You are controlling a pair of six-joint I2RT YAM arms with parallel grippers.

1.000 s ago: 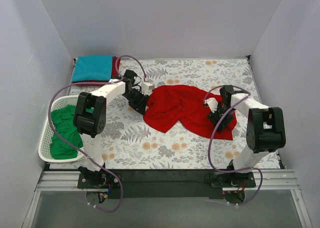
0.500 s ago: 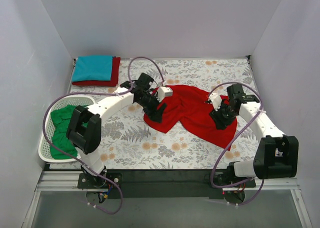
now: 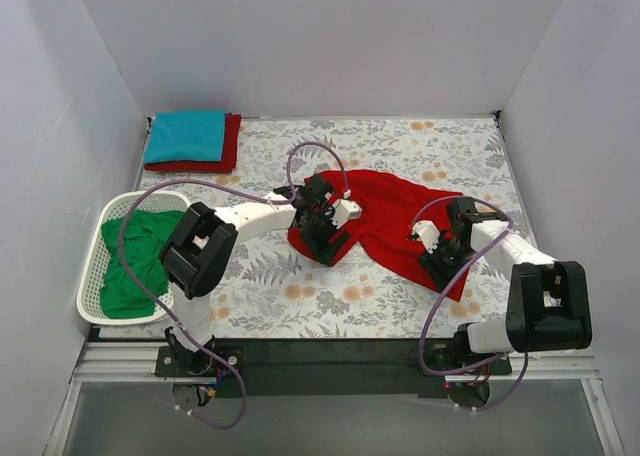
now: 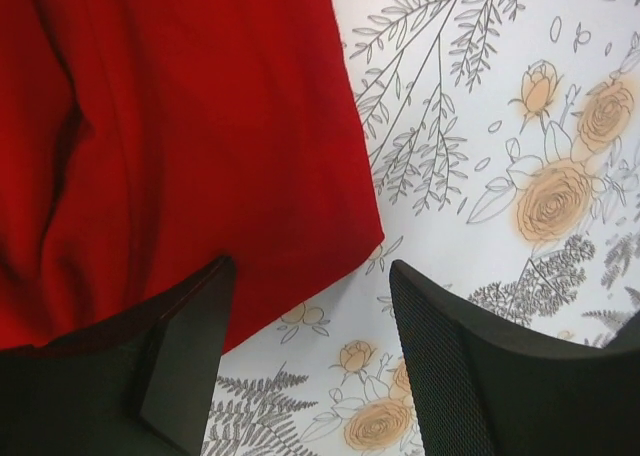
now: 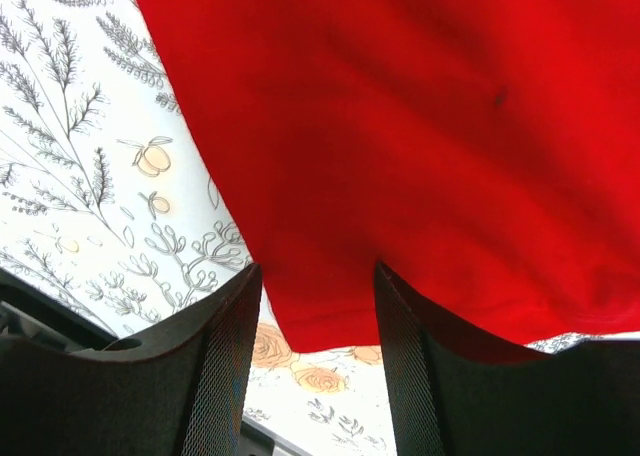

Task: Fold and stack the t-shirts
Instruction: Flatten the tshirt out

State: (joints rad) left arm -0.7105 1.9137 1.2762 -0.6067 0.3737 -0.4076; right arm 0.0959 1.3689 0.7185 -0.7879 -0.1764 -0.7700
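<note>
A bright red t-shirt [image 3: 390, 214] lies rumpled in the middle of the flowered table. My left gripper [image 3: 327, 242] hangs over its near left corner. In the left wrist view the left gripper [image 4: 310, 266] is open, one finger over the red t-shirt [image 4: 190, 146] and the other over bare table. My right gripper [image 3: 438, 261] is over the near right corner. In the right wrist view the right gripper [image 5: 318, 271] is open, and that corner of the red t-shirt [image 5: 400, 146] lies below the gap, not pinched. A folded teal blue t-shirt [image 3: 185, 134] rests on a darker red one [image 3: 230, 148] at the back left.
A white lattice basket [image 3: 88, 294] at the left edge holds a crumpled green t-shirt [image 3: 135, 261]. Grey walls close the table on three sides. Purple cables loop over both arms. The flowered table [image 3: 300, 296] shows between the red shirt and the arm bases.
My left gripper has moved right and nearer along the red shirt's left side to its near corner, and its jaws have opened. My right gripper has shifted nearer, to the shirt's near right corner.
</note>
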